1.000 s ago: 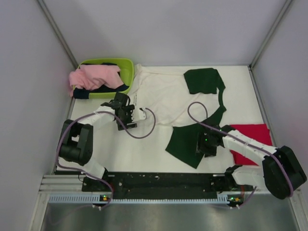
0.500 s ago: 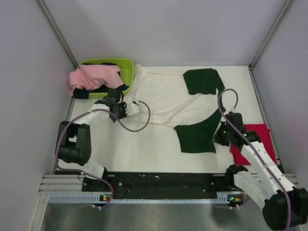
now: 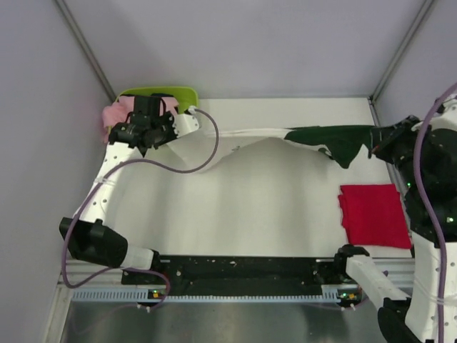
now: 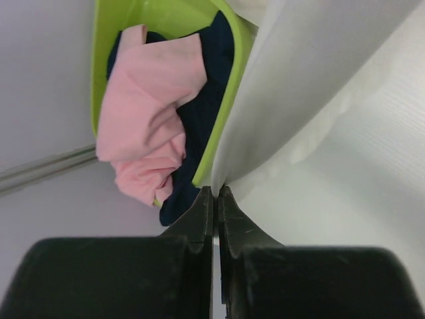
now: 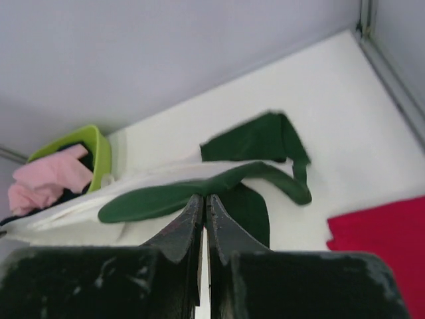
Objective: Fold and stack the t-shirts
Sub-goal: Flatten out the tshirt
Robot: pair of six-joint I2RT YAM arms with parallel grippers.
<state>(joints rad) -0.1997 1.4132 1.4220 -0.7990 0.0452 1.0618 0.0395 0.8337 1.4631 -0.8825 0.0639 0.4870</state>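
Note:
The white t-shirt [image 3: 207,146] with dark green sleeves [image 3: 335,139] hangs stretched across the back of the table, lifted between both arms. My left gripper [image 3: 170,134] is raised beside the basket and shut on the shirt's white edge [image 4: 265,100]; the left wrist view shows the jaws [image 4: 216,191] pinched on the cloth. Far right, my right gripper [image 3: 376,145] is shut on a green sleeve [image 5: 166,198], its tips [image 5: 204,198] clamped together. The red t-shirt [image 3: 373,214] lies folded flat at the right [image 5: 388,232]. The cartoon print does not show.
A lime-green basket [image 3: 187,93] sits at the back left corner with pink [image 4: 146,113] and dark blue cloth in it, right by the left gripper. Grey walls close in the table [image 3: 250,214] on three sides. A purple cable [image 3: 207,153] loops from the left arm.
Both grippers closed on the shirt and rose, the left toward the back-left basket, the right out to the far right. The shirt went from lying flat to hanging stretched between them.

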